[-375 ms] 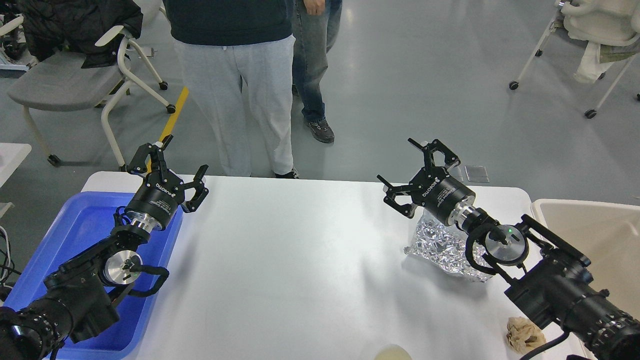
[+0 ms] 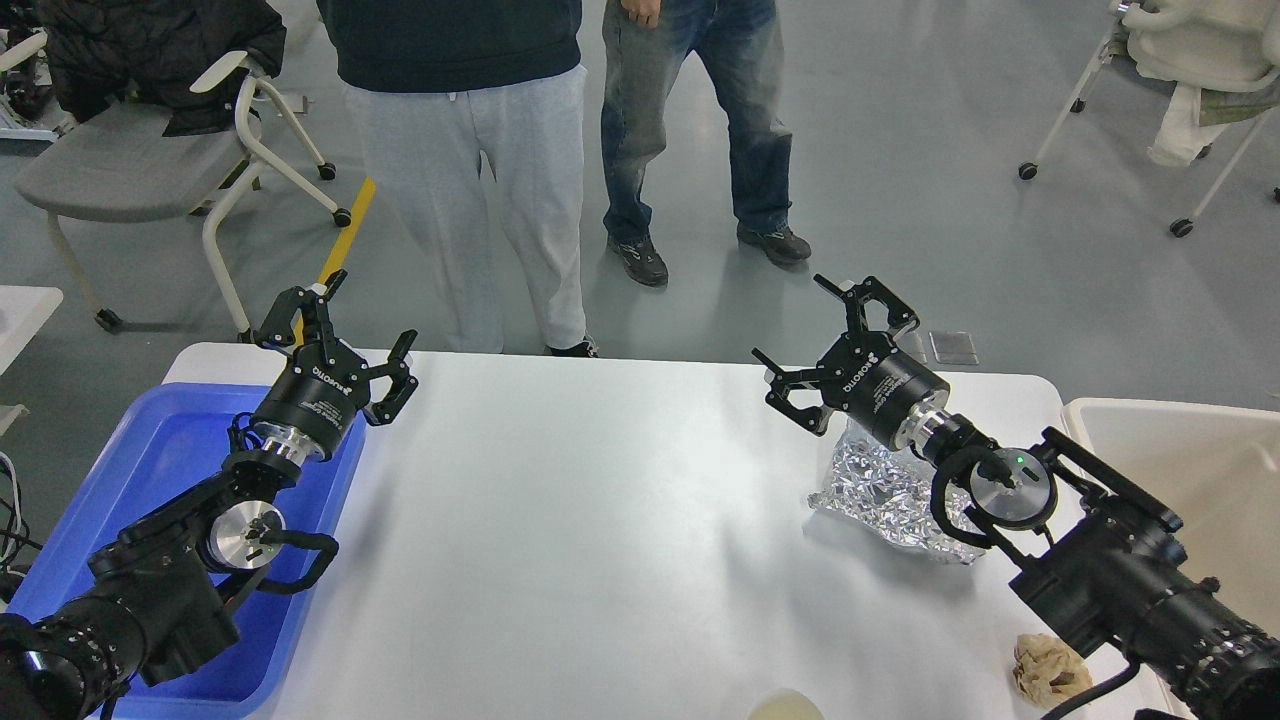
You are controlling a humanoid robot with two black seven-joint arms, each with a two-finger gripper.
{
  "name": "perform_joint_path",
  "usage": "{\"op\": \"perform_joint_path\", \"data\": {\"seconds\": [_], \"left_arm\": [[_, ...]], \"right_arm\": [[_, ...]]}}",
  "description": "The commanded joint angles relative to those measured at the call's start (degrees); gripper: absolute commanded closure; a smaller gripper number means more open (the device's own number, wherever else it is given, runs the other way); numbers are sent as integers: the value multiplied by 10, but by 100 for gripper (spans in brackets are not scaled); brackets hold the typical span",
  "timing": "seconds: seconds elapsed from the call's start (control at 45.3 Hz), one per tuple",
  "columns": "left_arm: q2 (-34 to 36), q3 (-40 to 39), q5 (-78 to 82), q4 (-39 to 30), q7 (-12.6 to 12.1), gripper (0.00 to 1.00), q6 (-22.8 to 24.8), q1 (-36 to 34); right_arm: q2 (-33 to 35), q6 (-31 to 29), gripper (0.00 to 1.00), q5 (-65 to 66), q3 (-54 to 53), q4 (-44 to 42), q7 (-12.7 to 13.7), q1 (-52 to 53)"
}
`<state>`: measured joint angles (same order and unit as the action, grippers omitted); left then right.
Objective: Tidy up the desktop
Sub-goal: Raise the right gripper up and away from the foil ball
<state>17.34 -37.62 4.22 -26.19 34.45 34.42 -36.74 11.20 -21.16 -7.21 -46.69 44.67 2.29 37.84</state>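
The white desktop (image 2: 600,520) fills the middle of the head view. A crumpled silver foil bag (image 2: 880,490) lies on its right part, partly under my right arm. A crumpled brown paper ball (image 2: 1048,668) lies near the front right edge. A pale round object (image 2: 786,706) shows at the bottom edge. My left gripper (image 2: 340,335) is open and empty, held above the far left corner of the desktop by the blue tray. My right gripper (image 2: 825,345) is open and empty, held above and just beyond the foil bag.
A blue plastic tray (image 2: 150,470) stands at the left, under my left arm. A beige bin (image 2: 1190,470) stands at the right edge. Two people (image 2: 470,180) stand just behind the table's far edge. Chairs (image 2: 130,160) stand on the grey floor behind.
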Motion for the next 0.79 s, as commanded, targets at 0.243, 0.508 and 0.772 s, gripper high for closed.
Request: {"op": "perform_joint_path", "data": {"seconds": [0.243, 0.508, 0.772], "left_arm": [[1, 0, 0, 0, 1, 0, -1, 0], [1, 0, 0, 0, 1, 0, -1, 0], [1, 0, 0, 0, 1, 0, -1, 0]], "right_arm": [[58, 60, 0, 27, 27, 127, 4, 1], [162, 105, 0, 32, 103, 212, 11, 53], [240, 122, 0, 25, 241, 240, 28, 187]]}}
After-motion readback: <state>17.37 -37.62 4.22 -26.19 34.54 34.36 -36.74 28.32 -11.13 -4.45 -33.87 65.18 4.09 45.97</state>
